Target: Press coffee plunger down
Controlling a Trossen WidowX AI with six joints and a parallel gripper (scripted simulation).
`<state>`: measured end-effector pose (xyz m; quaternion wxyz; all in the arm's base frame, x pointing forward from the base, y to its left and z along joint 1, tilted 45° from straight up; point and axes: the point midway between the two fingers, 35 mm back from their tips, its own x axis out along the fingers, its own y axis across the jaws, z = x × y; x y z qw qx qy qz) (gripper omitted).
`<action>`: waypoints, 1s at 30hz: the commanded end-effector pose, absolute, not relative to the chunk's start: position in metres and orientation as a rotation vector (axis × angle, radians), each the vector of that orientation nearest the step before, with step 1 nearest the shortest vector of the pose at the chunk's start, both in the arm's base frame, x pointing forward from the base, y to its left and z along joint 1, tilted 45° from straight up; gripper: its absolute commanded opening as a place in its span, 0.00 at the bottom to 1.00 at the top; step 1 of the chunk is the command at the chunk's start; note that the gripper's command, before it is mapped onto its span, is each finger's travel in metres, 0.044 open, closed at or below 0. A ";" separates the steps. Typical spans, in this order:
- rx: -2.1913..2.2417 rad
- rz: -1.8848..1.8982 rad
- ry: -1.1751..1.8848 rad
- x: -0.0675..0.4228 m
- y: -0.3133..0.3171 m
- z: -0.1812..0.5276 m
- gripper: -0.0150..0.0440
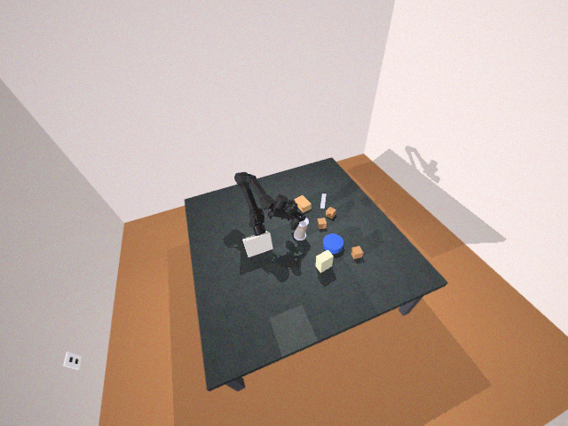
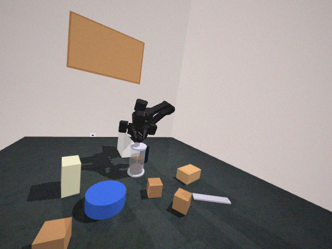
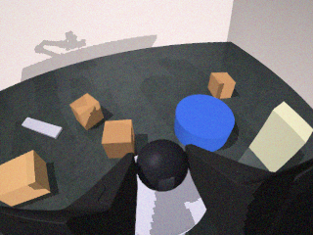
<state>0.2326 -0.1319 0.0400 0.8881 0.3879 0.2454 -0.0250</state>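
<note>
gripper (image 3: 162, 164): partly closed | clamps plunger knob (image 3: 160, 164) | just above press lid (image 2: 138, 146)

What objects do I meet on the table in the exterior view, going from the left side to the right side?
Orange block in the near corner → cream block → blue cylinder → coffee press, its plunger knob held by the gripper → orange cube → tilted orange cube → orange block behind it → grey flat strip.
</note>
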 end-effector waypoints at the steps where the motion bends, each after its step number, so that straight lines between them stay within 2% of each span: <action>1: 0.826 -0.046 0.520 0.233 -0.129 0.037 0.47; 19: 0.811 -0.051 0.512 0.233 -0.132 0.039 0.47; 30: 0.811 -0.051 0.512 0.233 -0.132 0.039 0.96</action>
